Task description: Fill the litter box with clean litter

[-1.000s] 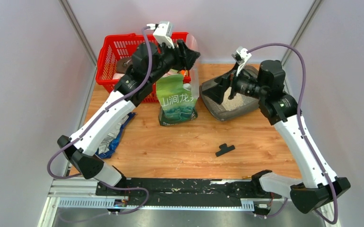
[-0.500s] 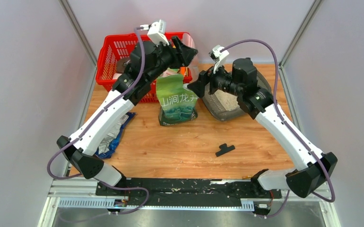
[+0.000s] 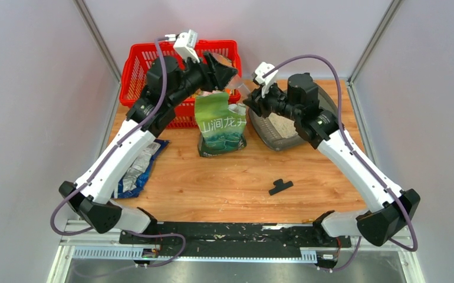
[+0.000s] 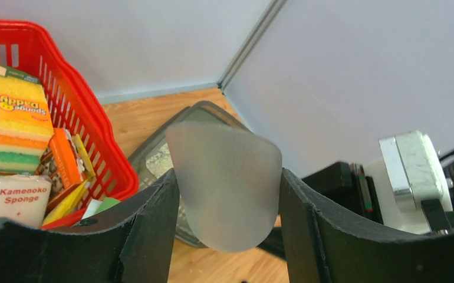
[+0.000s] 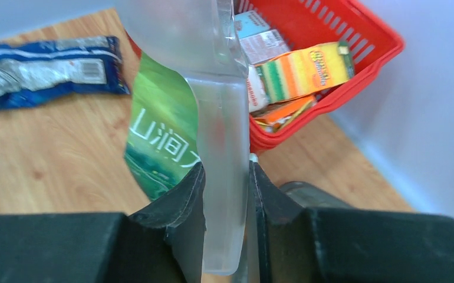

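A translucent plastic scoop (image 3: 240, 84) hangs above the table between both arms. My left gripper (image 3: 227, 71) is shut on its rounded bowl (image 4: 224, 183), and both fingers touch it. My right gripper (image 3: 249, 100) is shut on the scoop's flat handle (image 5: 221, 118), which fills the gap between its pads. The dark grey litter box (image 3: 266, 131) lies at the back right, under the right arm, with pale clean litter (image 3: 282, 122) in it. In the left wrist view the litter box (image 4: 154, 154) shows behind the scoop.
A green-and-white pouch (image 3: 220, 124) stands just below the scoop. The red basket (image 3: 148, 65) with sponges and packets sits at the back left. A blue-silver foil bag (image 3: 136, 168) lies at the left, and a small black piece (image 3: 280, 187) at centre right.
My right arm swung left from over the litter box to the scoop, and its jaws closed on the handle. The left arm drew slightly back and left with the scoop.
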Robot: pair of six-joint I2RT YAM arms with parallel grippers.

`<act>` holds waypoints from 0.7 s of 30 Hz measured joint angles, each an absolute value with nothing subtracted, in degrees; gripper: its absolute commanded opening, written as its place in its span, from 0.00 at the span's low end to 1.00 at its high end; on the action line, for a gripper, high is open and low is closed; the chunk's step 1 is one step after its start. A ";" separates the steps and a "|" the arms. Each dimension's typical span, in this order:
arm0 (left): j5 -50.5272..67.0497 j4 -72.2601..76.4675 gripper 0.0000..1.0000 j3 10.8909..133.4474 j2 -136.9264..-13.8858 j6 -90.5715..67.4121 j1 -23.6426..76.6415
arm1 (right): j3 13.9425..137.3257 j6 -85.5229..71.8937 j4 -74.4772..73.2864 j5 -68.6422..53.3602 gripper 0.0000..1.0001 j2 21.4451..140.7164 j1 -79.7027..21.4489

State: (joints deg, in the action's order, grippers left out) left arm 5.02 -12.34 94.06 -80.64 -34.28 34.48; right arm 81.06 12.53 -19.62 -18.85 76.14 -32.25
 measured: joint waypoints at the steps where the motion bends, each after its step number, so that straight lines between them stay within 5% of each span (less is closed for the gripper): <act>1: 6.50 -12.64 0.61 93.97 -80.23 -32.86 34.22 | 81.06 15.33 -19.86 -18.26 0.00 75.92 -32.36; 12: 25.15 -28.69 0.69 92.29 -70.83 -9.04 29.08 | 74.41 48.60 -16.93 -10.98 0.00 67.99 -32.97; 21: 37.56 -47.42 0.67 106.65 -74.24 6.85 23.35 | 62.39 72.03 -8.05 -8.23 0.00 62.33 -33.21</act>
